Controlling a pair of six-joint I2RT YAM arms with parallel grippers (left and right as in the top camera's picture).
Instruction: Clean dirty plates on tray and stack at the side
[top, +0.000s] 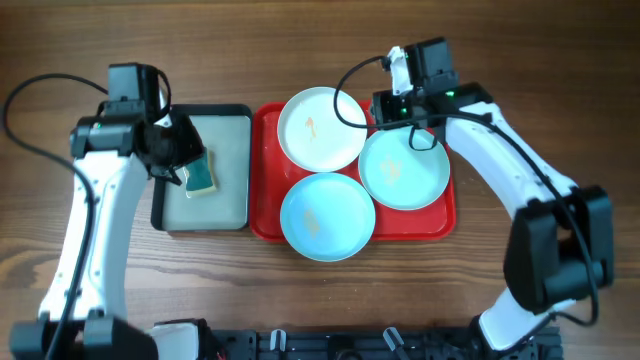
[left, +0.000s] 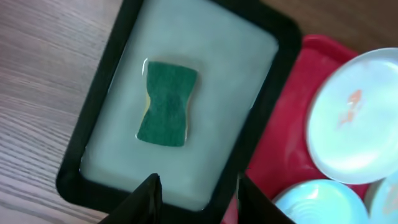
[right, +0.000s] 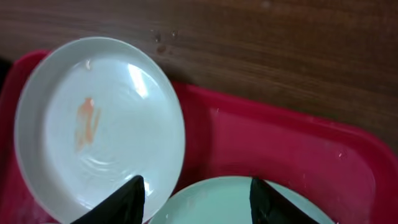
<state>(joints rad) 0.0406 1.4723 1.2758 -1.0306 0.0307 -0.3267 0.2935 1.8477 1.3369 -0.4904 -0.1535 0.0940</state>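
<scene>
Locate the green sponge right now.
In the overhead view, the green sponge lies in the black-rimmed tray, on its left side, left of the red tray.

On the wooden table lies the red tray (top: 265, 180), rectangular, with rounded corners and a raised rim. All three plates sit on it, each flat and facing up, none stacked. The white plate (top: 322, 128) is at the far side, and its edge reaches out over the far rim of the tray. It has a small orange smear near its middle. The right aqua plate (top: 403, 168) lies beside it, their rims very close or touching. It carries a faint brownish mark. The near aqua plate (top: 327, 216) is in front, hanging a little over the near rim, also with a faint orange smear.
</scene>
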